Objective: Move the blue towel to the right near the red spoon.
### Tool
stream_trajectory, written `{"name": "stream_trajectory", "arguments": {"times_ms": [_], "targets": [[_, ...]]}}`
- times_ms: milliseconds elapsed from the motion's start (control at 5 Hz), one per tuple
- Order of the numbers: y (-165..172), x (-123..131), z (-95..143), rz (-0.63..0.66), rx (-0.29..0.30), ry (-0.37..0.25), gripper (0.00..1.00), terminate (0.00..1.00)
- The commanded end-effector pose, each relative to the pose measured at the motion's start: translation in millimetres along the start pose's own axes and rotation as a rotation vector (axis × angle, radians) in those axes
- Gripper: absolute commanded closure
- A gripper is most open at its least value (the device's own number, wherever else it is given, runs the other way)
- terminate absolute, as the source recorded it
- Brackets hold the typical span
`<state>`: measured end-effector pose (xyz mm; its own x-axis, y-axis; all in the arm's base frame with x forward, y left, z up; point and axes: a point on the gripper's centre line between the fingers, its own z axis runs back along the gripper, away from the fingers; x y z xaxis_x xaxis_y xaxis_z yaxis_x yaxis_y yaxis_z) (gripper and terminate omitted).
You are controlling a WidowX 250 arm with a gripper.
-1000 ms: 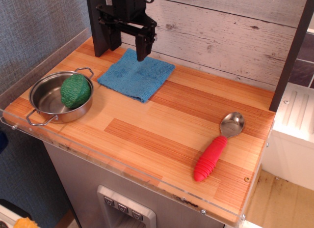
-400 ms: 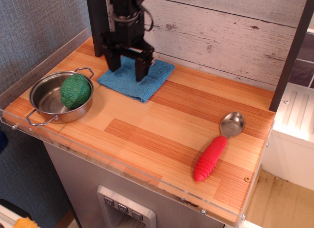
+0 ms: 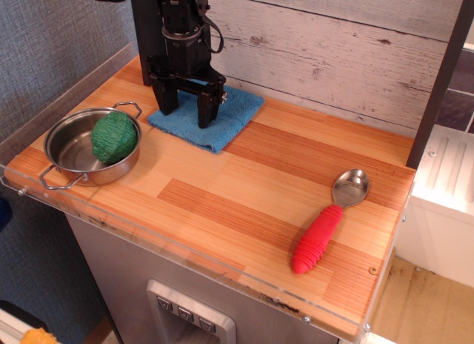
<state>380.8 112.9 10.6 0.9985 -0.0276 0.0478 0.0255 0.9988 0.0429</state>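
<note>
end effector [image 3: 187, 110] standing spread directly over the blue towel [image 3: 222, 118], fingers at its left half | towel lying at desk [image 3: 244, 188] rear-left; red spoon [image 3: 326, 229] lying well apart, front-right, handle pointing forward

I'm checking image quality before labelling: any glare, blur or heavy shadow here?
In observation.image, the frame is sharp and evenly lit; bright highlights sit on the red spoon bowl and the steel pot wall; the dark gripper hides part of the blue towel, with only soft shadow at its fingers.
</note>
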Motion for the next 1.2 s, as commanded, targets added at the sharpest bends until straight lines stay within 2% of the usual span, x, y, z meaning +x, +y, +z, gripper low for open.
{"name": "stream_trajectory", "arguments": {"times_ms": [0, 400, 600, 800, 1000], "targets": [[-34, -14, 4, -0.045, -0.040, 0.031, 0.00, 0.00], [-118, -20, 22, -0.123, -0.138, 0.027, 0.00, 0.00], [-145, -11, 10, -0.084, -0.131, 0.035, 0.00, 0.00], [-151, -5, 7, -0.021, -0.087, 0.031, 0.00, 0.00], [-136, -10, 36, 0.014, -0.031, -0.027, 0.00, 0.00]]}}
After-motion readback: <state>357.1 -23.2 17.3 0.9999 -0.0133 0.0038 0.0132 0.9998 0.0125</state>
